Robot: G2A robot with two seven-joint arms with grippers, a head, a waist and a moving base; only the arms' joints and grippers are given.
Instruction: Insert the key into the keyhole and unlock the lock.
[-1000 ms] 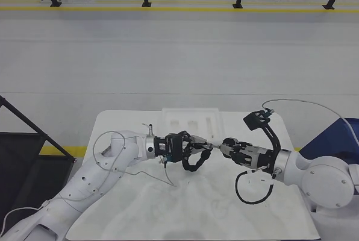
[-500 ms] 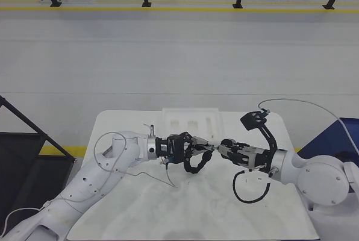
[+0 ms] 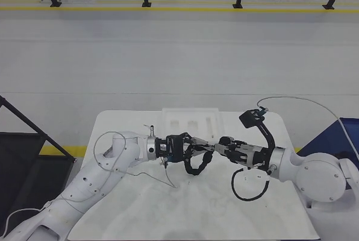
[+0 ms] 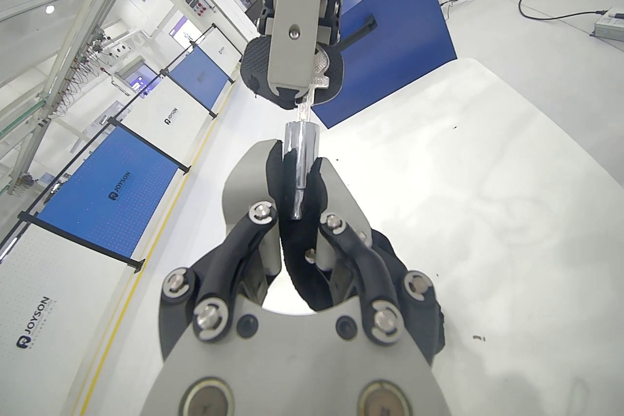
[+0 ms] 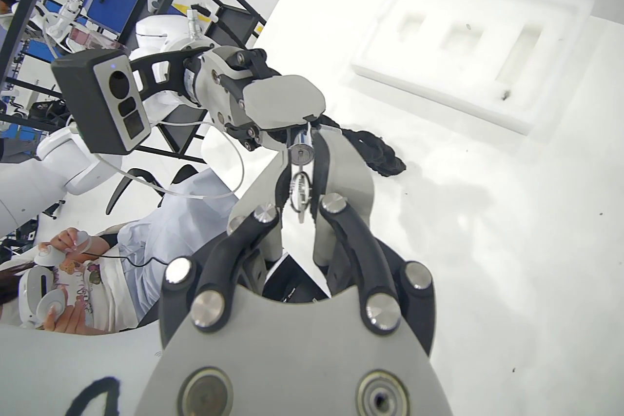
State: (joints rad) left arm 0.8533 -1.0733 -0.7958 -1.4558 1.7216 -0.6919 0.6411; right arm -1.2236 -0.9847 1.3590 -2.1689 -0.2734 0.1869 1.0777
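above the table (image 3: 197, 205), key (image 4: 320, 72) touching lock (image 4: 300, 154)

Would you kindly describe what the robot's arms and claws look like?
The left arm and right arm have rounded white shells. The left claw and right claw match: light grey fingers with black pads, black linkages and silver bolts. A black camera box sits on a bracket at the right wrist. A thin pale cable and a black cable loop trail from the right arm.
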